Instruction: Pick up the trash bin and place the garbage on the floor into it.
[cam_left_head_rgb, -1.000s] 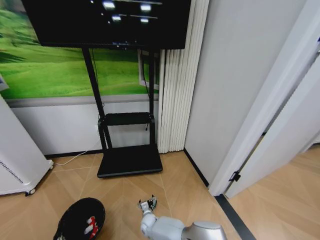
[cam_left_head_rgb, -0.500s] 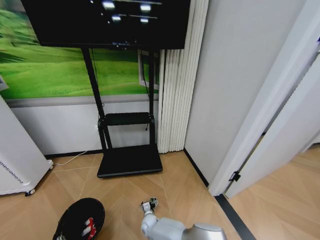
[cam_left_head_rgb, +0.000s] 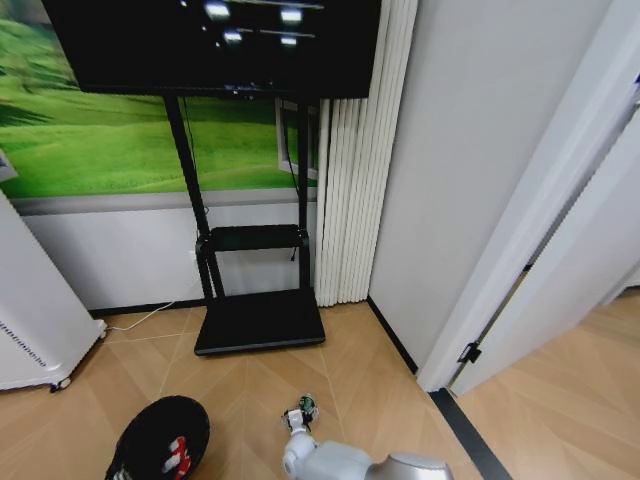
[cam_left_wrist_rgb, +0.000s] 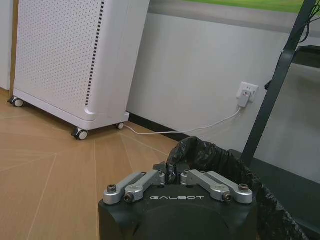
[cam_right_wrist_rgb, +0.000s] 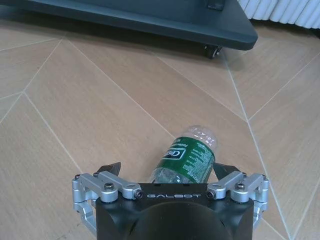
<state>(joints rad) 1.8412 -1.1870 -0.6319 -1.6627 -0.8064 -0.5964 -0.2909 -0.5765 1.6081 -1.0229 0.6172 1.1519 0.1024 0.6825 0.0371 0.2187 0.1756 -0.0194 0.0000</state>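
The right end effector (cam_right_wrist_rgb: 169, 175) sits splayed around the bottle (cam_right_wrist_rgb: 187, 156) on the floor — centre before clenching; the left end effector (cam_left_wrist_rgb: 172, 176) grips the trash bin (cam_left_head_rgb: 160, 438) rim.

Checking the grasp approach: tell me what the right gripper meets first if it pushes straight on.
The right gripper points down at the floor with jaws open; the clear bottle with the green label lies between them, so it should meet that first, though depth is unclear.
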